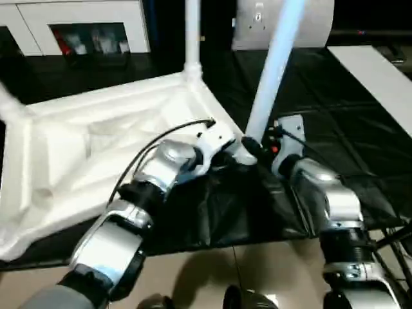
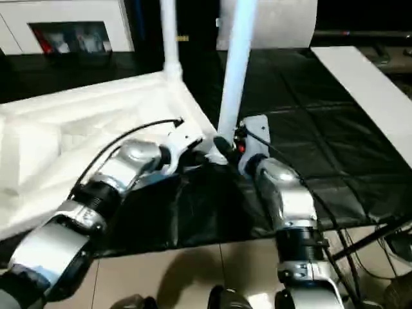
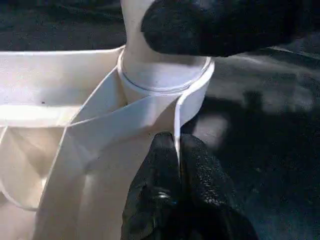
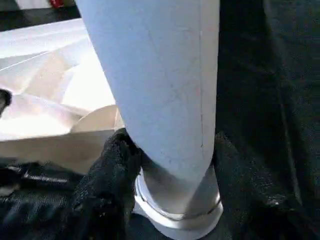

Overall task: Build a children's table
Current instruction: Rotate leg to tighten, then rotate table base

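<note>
The white table top [image 1: 96,148] lies upside down on a black cloth, ribbed underside up. One white leg [image 1: 192,38] stands in its far corner socket. A second leg [image 1: 273,71] rises, slightly tilted, from the near right corner socket [image 3: 165,80]. My right gripper [image 1: 257,149] is shut on this leg's base [image 4: 165,100], just above the socket. My left gripper [image 1: 222,151] is shut on the top's thin rim [image 3: 176,125] right beside that socket, and its fingers [image 3: 160,165] pinch the edge.
A white cabinet with glass doors [image 1: 84,29] stands at the back left. A flat white board [image 1: 380,77] lies on the black cloth [image 1: 335,109] at the right. Beige floor [image 1: 257,270] runs along the near side, with cables [image 1: 393,232] at the right.
</note>
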{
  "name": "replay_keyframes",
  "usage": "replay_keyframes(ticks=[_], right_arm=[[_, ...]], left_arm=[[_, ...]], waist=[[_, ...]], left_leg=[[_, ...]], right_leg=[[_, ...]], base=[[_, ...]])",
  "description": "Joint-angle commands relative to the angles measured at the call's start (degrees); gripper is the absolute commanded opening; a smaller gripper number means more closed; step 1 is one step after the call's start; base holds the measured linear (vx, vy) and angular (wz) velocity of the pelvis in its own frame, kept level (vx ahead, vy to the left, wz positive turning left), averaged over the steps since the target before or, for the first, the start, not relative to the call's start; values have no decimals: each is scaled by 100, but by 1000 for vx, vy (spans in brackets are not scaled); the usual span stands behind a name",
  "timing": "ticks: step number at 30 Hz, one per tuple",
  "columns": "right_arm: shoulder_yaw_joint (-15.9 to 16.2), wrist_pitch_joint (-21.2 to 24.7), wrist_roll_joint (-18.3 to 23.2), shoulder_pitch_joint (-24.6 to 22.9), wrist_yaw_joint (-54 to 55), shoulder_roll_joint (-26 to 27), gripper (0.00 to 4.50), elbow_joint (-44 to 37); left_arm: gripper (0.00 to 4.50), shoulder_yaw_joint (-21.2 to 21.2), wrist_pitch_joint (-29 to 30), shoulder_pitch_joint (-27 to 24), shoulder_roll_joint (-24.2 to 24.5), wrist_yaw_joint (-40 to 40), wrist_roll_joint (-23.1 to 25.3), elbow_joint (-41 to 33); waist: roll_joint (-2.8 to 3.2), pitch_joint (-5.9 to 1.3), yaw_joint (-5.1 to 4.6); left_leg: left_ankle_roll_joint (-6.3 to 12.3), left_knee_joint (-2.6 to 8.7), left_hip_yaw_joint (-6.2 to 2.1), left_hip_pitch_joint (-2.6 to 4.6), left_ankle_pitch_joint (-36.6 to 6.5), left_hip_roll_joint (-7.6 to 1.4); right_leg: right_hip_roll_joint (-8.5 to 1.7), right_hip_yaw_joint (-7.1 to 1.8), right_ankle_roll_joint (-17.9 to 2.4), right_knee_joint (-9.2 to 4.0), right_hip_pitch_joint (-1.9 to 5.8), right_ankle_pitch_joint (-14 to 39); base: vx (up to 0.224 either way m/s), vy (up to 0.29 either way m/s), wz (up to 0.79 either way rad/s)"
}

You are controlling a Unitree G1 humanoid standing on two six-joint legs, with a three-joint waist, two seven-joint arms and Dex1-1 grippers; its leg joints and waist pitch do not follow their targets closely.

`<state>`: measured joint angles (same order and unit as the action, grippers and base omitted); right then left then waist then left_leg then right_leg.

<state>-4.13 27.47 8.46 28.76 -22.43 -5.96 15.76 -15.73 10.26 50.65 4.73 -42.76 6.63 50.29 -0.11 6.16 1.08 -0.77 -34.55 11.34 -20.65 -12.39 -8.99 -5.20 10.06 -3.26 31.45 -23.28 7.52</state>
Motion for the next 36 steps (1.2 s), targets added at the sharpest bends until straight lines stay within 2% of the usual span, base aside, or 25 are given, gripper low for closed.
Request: replay_keyframes(ticks=[1,2,3,7,8,10,13,14,15,16,17,19,20,23,24,26,28,29,30,31,32,33,34,35,36], right_arm=[[185,130,77,-75,-7,205,263,107],[187,31,58,-133,-68,137,270,-5],[188,21,55,-139,-74,130,298,-14],[298,-149,-175,-306,-144,-151,315,-195],[294,-164,-219,-349,-119,-200,342,-244],[281,-317,-298,-490,-54,-368,352,-391],[121,-331,-123,-617,-119,-406,384,-594],[63,-314,-69,-665,-134,-433,396,-676],[42,-366,-55,-757,-173,-520,396,-785],[52,-388,3,-850,-297,-576,400,-904],[60,-392,47,-906,-384,-600,412,-979],[108,-188,187,-1051,-579,-683,438,-1224],[108,-188,187,-1051,-579,-683,442,-1224],[167,-226,263,-1125,-720,-741,450,-1372],[194,-222,365,-1152,-845,-748,450,-1486],[237,-217,467,-1163,-982,-747,450,-1602],[367,-176,526,-1119,-1088,-734,450,-1715],[396,-158,536,-1108,-1108,-729,450,-1742],[458,-142,529,-1046,-1126,-692,450,-1723],[458,-142,529,-1046,-1126,-692,450,-1723],[542,-137,512,-960,-1165,-644,450,-1673],[655,-158,494,-842,-1218,-592,450,-1577],[720,-164,478,-753,-1239,-554,450,-1490],[803,-165,456,-654,-1274,-527,450,-1395],[847,-161,444,-601,-1292,-516,450,-1344]], left_arm=[[0,30,-212,81,-82,182,-8,-39],[0,-24,-348,43,-12,87,23,-75],[0,-29,-360,40,-6,79,26,-77],[0,-98,-686,-37,125,-178,50,-98],[0,-103,-765,-53,151,-223,54,-89],[0,-86,-1060,-111,230,-251,73,-85],[0,65,-1027,-147,237,-259,-72,-117],[44,114,-983,-169,244,-363,-160,-177],[44,175,-952,-217,265,-510,-280,-304],[55,243,-866,-267,282,-587,-383,-432],[55,283,-826,-295,293,-625,-441,-493],[82,295,-794,-445,463,-712,-459,-786],[92,295,-794,-445,463,-712,-459,-786],[106,430,-512,-654,663,-881,-632,-1275],[115,484,-331,-799,818,-977,-691,-1598],[134,518,-128,-965,996,-1083,-736,-1949],[140,609,236,-1318,1301,-1201,-838,-2617],[140,617,348,-1415,1380,-1232,-880,-2805],[160,611,549,-1620,1546,-1377,-967,-3160],[160,611,549,-1620,1546,-1377,-967,-3160],[179,611,815,-1886,1756,-1564,-1105,-3620],[180,641,1140,-2185,1982,-1762,-1295,-4142],[183,678,1301,-2344,2103,-1846,-1403,-4411],[183,719,1506,-2510,2233,-1913,-1515,-4706],[197,742,1618,-2592,2298,-1936,-1569,-4856]], waist=[[-44,-560,60],[-80,-576,58],[-68,-569,69],[-58,-563,102],[-62,-591,107],[-58,-590,143],[-53,-601,171],[-58,-600,174],[-65,-595,165],[-34,-620,194],[-40,-616,199],[46,-621,235],[22,-618,230],[20,-615,243],[86,-614,261],[73,-620,260],[107,-625,254],[122,-609,247],[122,-602,248],[132,-600,267],[130,-582,244],[123,-573,205],[137,-559,186],[103,-525,171],[113,-524,135]], left_leg=[[818,331,-274,13,-2,-489],[825,329,-270,10,-29,-491],[813,332,-274,18,-50,-494],[739,336,-262,34,-103,-495],[727,330,-265,40,-91,-504],[676,323,-249,44,-118,-489],[620,324,-248,30,-200,-491],[601,326,-254,30,-225,-492],[585,328,-251,21,-281,-477],[550,313,-245,29,-320,-475],[531,320,-246,29,-342,-493],[499,330,-268,56,-424,-531],[488,333,-268,49,-462,-535],[338,337,-253,64,-629,-512],[324,334,-256,60,-671,-501],[311,350,-272,50,-680,-525],[245,359,-276,84,-691,-543],[235,356,-262,87,-723,-524],[234,354,-255,95,-739,-510],[190,364,-274,95,-762,-522],[188,370,-261,97,-801,-516],[114,405,-310,56,-826,-559],[121,399,-280,99,-890,-540],[114,392,-258,125,-973,-519],[124,407,-285,48,-946,-499]], right_leg=[[-604,-480,-904,-260,418,1125],[-605,-482,-885,-265,432,1164],[-614,-483,-876,-266,431,1210],[-607,-496,-801,-285,420,1341],[-612,-500,-820,-263,433,1311],[-617,-513,-808,-276,416,1338],[-618,-514,-794,-274,436,1382],[-623,-512,-787,-269,439,1422],[-618,-509,-766,-284,444,1511],[-635,-508,-788,-285,457,1547],[-641,-513,-800,-286,454,1545],[-613,-498,-816,-276,427,1543],[-611,-499,-787,-292,428,1558],[-630,-503,-740,-311,437,1829],[-618,-498,-666,-334,429,1944],[-626,-502,-639,-312,441,1930],[-618,-509,-592,-288,413,1977],[-601,-501,-570,-325,390,2074],[-589,-497,-548,-348,377,2144],[-603,-496,-530,-341,388,2233],[-579,-494,-497,-363,367,2306],[-614,-506,-537,-291,400,2265],[-575,-508,-520,-340,348,2322],[-571,-517,-510,-373,311,2392],[-580,-511,-547,-338,386,2427]], base=[[0,0,0],[0,0,0],[0,0,0],[0,0,0],[0,0,0],[0,0,0],[0,0,0],[0,0,0],[0,0,0],[0,0,0],[0,0,0],[0,0,0],[0,0,0],[0,0,0],[0,0,0],[0,0,0],[0,0,0],[0,0,0],[0,0,0],[0,0,0],[0,0,0],[0,0,0],[0,0,0],[0,0,0],[0,0,0]])
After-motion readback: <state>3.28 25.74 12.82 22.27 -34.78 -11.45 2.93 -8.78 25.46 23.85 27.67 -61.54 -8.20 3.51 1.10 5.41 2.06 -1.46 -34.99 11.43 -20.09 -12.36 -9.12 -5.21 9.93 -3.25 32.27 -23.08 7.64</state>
